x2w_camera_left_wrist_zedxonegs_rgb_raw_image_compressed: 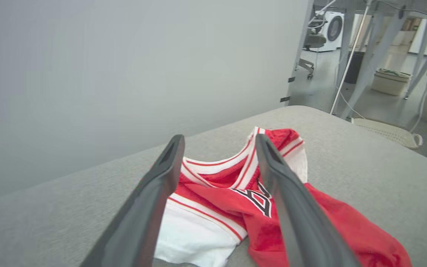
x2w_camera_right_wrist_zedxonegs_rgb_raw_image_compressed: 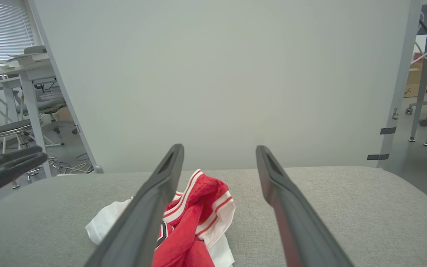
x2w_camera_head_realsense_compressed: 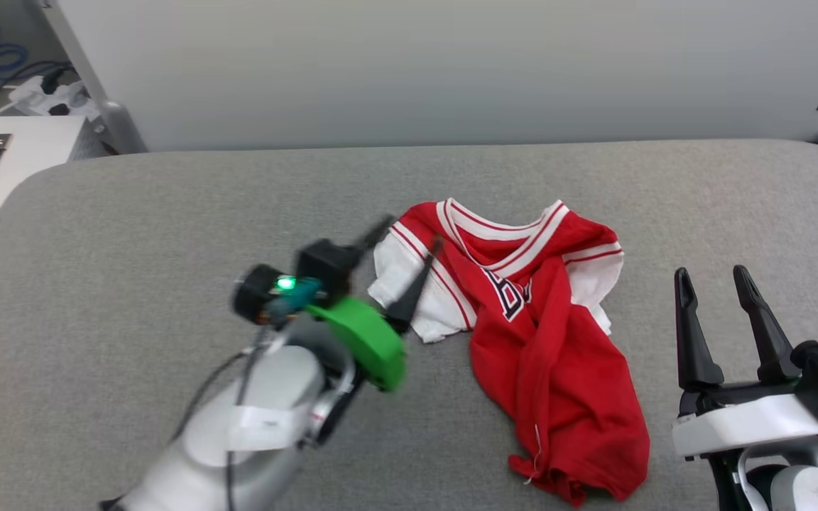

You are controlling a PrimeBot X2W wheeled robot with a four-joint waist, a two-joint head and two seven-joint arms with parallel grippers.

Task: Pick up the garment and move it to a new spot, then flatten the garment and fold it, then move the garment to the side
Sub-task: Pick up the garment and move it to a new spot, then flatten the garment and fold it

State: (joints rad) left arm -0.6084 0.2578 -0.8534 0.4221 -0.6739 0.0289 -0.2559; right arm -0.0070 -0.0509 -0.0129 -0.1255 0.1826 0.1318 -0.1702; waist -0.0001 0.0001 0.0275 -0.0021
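Fingers gape wide and empty on left gripper [x2w_camera_head_realsense_compressed: 412, 234], over bunched jersey [x2w_camera_head_realsense_compressed: 544, 319] at frame centre, and right gripper [x2w_camera_head_realsense_compressed: 709, 273], lower right; pinching the white sleeve [x2w_camera_head_realsense_compressed: 396, 273] alone would likely drag the twists along.

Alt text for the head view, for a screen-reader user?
A small red jersey with white sleeves lies crumpled on a grey padded surface. The left gripper is open at its white sleeve; the right gripper stands open on the jersey's other side, apart from it.
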